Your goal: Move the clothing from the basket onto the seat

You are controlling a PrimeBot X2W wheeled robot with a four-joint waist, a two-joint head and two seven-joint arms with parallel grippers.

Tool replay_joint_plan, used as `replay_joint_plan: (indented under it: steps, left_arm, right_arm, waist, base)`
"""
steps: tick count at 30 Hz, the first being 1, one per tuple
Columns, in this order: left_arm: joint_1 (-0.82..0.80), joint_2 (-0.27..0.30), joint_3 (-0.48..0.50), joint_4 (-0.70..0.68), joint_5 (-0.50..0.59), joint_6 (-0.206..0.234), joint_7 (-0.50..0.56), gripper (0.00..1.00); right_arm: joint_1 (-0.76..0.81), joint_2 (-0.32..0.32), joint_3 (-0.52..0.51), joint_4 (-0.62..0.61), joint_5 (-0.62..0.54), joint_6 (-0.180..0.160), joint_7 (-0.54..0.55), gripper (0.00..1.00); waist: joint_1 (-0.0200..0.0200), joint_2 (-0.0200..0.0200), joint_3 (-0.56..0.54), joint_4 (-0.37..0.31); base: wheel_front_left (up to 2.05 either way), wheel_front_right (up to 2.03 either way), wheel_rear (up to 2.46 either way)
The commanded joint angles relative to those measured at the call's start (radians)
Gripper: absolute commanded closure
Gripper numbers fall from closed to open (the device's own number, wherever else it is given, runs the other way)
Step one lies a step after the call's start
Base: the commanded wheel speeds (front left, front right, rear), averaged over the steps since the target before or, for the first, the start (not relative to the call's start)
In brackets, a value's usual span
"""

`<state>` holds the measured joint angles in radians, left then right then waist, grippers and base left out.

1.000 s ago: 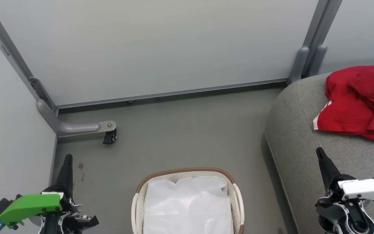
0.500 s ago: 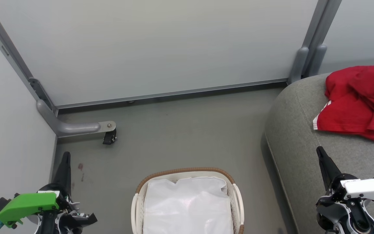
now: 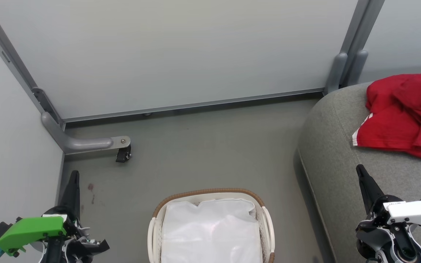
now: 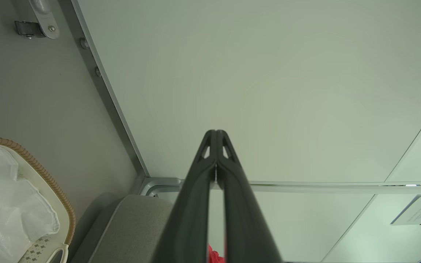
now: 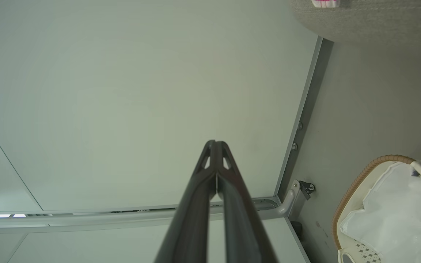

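The red clothing [image 3: 404, 115] lies in a heap on the grey seat [image 3: 342, 160] at the right, a white-striped trim at its left edge. A sliver of that red clothing [image 4: 214, 255] peeks between my left fingers. The round white basket [image 3: 265, 215] with brown rim stands on the floor at bottom centre, holding just its white liner [image 3: 210, 230]. My left gripper [image 3: 74, 175] is shut and empty at lower left, well left of the basket. Over the seat's front, below the clothing, my right gripper [image 3: 359, 169] is shut and empty.
Pale partition walls [image 3: 181, 54] close off the back and left. A grey bracket with a small black caster [image 3: 122, 155] sits on the floor at left. Open grey floor [image 3: 210, 153] lies between the walls, basket and seat.
My left gripper has hardly moved. Everything else stays as it was.
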<state>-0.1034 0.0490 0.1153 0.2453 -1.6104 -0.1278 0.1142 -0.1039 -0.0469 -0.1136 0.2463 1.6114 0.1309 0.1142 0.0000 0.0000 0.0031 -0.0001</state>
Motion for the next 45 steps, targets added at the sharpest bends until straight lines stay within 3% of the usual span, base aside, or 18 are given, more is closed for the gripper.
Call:
replay_joint_plan:
  steps: [1, 45]
  left_arm:
    - [-0.01, 0.002, 0.002, -0.002, -0.004, -0.006, 0.004, 1.0]
    - [-0.01, 0.002, 0.001, -0.002, -0.004, -0.006, 0.003, 1.0]
  right_arm:
    - [-0.008, -0.006, -0.002, -0.004, 0.003, 0.0, 0.003, 1.0]
    - [-0.008, -0.006, -0.002, -0.004, 0.003, 0.0, 0.003, 1.0]
  waist:
    - [0.0, 0.0, 0.0, 0.0]
    - [0.0, 0.0, 0.0, 0.0]
  base:
    - [0.0, 0.0, 0.0]
    - [0.0, 0.0, 0.0]
